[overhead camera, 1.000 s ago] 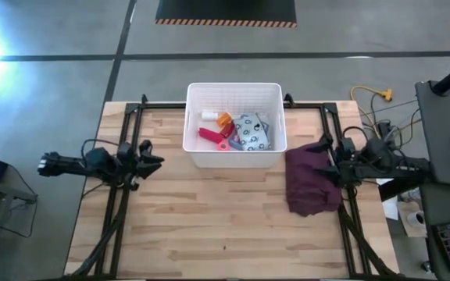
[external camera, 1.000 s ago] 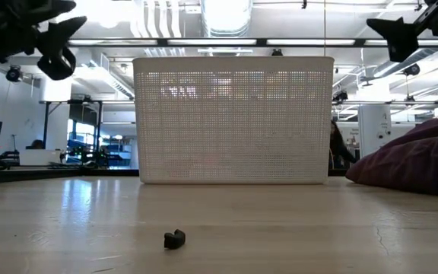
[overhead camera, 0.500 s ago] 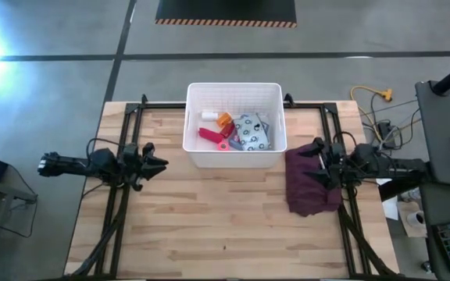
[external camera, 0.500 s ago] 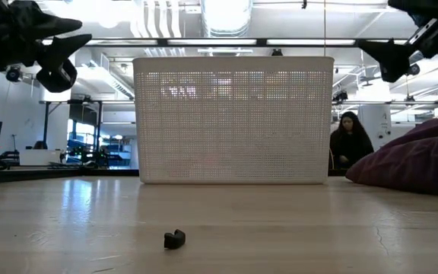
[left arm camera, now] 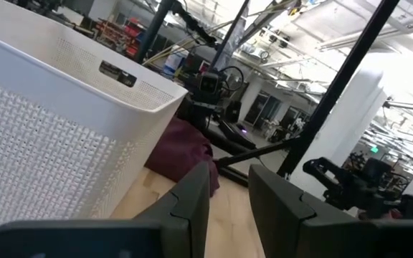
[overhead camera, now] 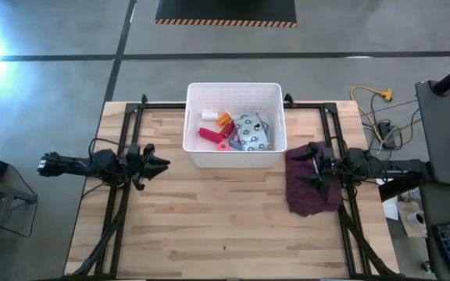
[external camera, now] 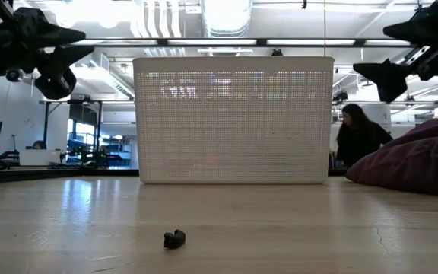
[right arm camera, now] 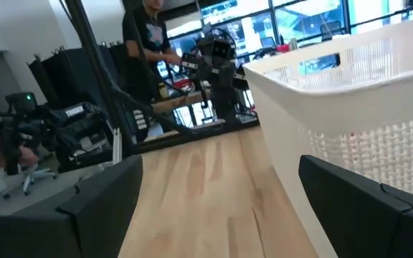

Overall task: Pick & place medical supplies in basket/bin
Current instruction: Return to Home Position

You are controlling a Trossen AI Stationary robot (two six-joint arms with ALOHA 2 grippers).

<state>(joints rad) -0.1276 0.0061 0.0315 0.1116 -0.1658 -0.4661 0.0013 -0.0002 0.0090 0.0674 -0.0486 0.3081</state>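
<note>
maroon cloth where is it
High view: the maroon cloth lies just right of the white bin, beneath the right gripper.

The pale wooden surface (overhead camera: 209,218) carries the white bin (overhead camera: 233,158) at the middle of its far edge. A crumpled maroon cloth (overhead camera: 309,195) lies just beside the bin's right wall. Near the front lies a small black piece (external camera: 174,239), possibly a clip.

The high camera is looking straight down on the whole table (overhead camera: 209,226). The low one is sitting at tabletop level, facing the bin (external camera: 233,122). Both wrist cameras are viewing that bin close, from opposite sides; all four are sharing it.
</note>
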